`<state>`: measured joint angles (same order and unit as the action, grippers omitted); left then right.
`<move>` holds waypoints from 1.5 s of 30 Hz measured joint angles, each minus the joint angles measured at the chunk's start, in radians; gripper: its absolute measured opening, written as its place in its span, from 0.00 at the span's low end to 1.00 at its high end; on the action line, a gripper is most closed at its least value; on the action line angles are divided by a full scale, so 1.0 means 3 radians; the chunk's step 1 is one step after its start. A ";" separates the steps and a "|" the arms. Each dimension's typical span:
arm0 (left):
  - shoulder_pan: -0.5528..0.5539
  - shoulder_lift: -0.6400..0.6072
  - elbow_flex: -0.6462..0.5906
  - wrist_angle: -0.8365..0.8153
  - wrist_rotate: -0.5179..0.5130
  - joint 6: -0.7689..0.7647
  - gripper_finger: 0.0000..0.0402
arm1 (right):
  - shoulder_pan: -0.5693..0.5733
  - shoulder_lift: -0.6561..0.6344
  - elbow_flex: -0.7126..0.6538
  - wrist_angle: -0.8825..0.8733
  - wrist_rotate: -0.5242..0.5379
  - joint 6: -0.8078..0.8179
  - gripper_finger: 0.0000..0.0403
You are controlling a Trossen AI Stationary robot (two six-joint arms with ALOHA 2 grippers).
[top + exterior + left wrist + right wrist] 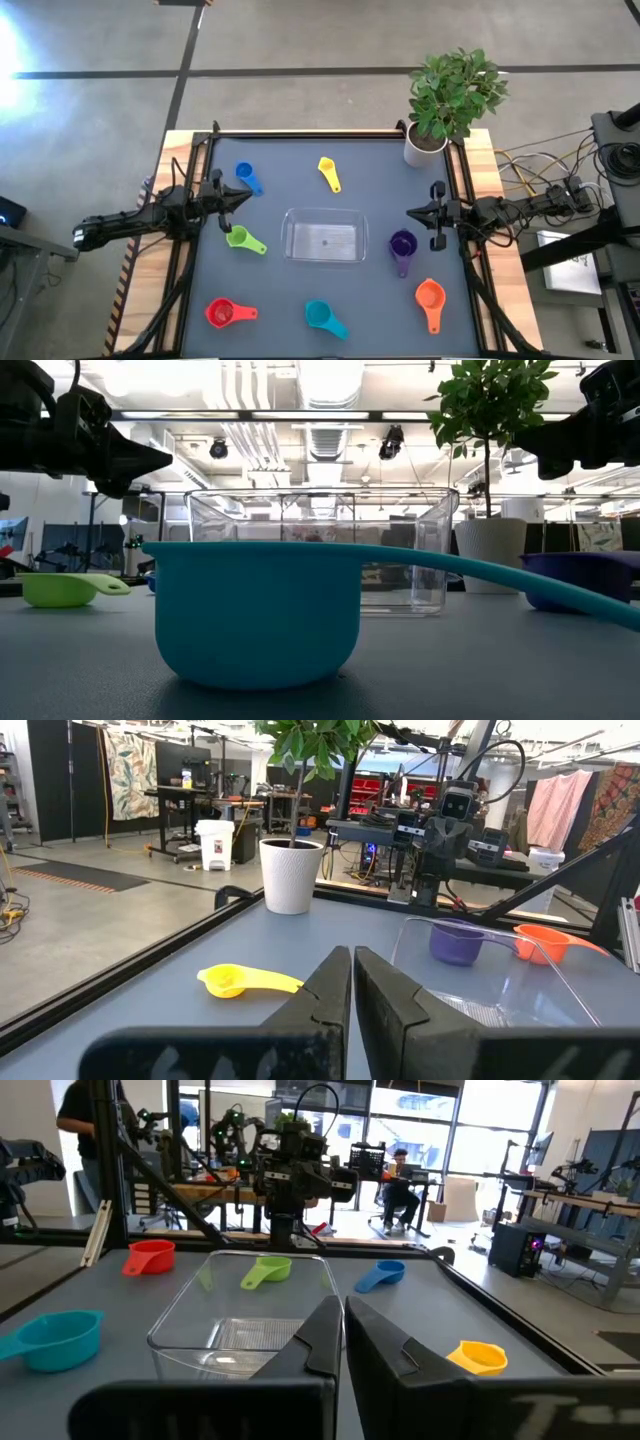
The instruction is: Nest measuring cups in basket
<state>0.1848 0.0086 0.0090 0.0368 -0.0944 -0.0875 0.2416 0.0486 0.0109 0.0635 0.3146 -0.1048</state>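
Basket (322, 213) at mid-counter (375, 330), seven measuring cups lying apart around it, none inside: far-left cup (246, 177), far-middle cup (328, 172), left cup (242, 240) just beside basket's left end, right cup (402, 247) just beside its right end, near-left cup (224, 313), near-middle cup (322, 317), near-right cup (430, 298). Left claw (243, 196) between far-left cup and left cup; right claw (412, 212) right of basket, behind right cup. Plant pot (424, 148) at far right corner.
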 joint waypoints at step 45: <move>0.0000 0.0001 0.0000 0.0000 0.0000 -0.0001 0.00 | 0.0009 0.0592 0.1244 -0.1095 -0.0013 0.1477 0.02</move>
<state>0.1848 0.0090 0.0090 0.0368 -0.0944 -0.0878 0.2443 0.2261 0.3842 -0.2650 0.3107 0.3383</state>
